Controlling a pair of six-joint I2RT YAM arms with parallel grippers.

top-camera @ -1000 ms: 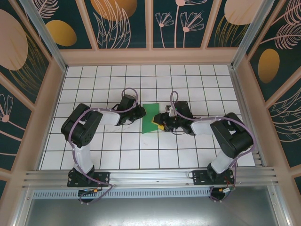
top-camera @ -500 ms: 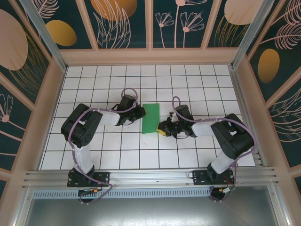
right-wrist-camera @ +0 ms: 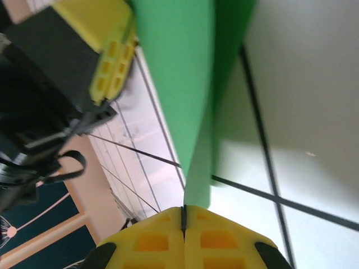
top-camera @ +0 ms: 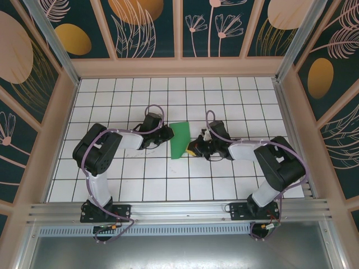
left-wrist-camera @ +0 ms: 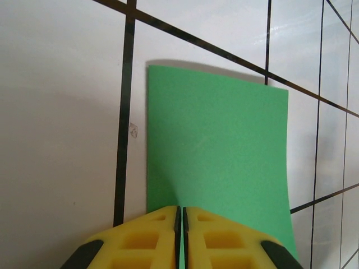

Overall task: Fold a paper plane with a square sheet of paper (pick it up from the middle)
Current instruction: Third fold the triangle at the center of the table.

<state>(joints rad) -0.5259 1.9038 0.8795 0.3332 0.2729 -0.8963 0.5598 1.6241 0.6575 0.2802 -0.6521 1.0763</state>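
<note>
Bright, even light; soft shadows

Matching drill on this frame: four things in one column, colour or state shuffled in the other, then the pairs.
1. left hand
2. right hand
3. square sheet of paper
4. table

A. white tiles, black grid lines
B. shut on the sheet's right edge
C. green, pinched between both hands
D. shut on the sheet's left edge

Pairs: 1-D, 2-B, 3-C, 4-A
</note>
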